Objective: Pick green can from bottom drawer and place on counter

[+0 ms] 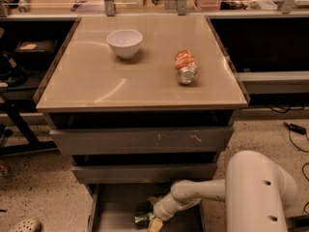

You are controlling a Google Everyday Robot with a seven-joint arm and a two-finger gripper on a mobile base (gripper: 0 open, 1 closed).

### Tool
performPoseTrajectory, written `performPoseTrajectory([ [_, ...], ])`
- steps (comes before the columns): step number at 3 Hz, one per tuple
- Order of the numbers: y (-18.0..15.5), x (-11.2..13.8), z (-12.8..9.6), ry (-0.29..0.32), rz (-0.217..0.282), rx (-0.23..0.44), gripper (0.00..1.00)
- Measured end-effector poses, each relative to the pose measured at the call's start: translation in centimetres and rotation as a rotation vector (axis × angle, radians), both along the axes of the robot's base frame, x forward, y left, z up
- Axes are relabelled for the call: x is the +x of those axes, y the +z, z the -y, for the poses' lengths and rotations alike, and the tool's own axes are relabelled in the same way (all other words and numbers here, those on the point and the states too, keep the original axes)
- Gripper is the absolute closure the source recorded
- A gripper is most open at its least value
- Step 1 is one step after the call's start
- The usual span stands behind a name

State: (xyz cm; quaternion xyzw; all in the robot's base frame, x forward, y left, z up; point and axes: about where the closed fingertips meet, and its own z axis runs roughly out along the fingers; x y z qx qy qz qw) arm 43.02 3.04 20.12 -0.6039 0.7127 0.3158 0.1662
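The green can (143,218) lies on its side on the grey floor of the open bottom drawer (113,208), near the frame's lower edge. My gripper (153,222) reaches down into that drawer from the right on a white arm and sits right at the can, touching or nearly touching it. The beige counter (140,81) tops the grey drawer cabinet above.
A white bowl (124,43) and an orange-and-white can (186,67) lying on its side sit on the counter. Two wider grey drawers (142,140) are closed above the open one. My white arm's bulky elbow (258,192) fills the lower right. Speckled floor surrounds the cabinet.
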Motion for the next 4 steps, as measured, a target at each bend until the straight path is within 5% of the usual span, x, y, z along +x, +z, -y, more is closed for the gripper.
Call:
performPoseTrajectory([
  [4, -5.9, 2.0, -0.5, -0.027, 0.036, 0.025, 0.00],
])
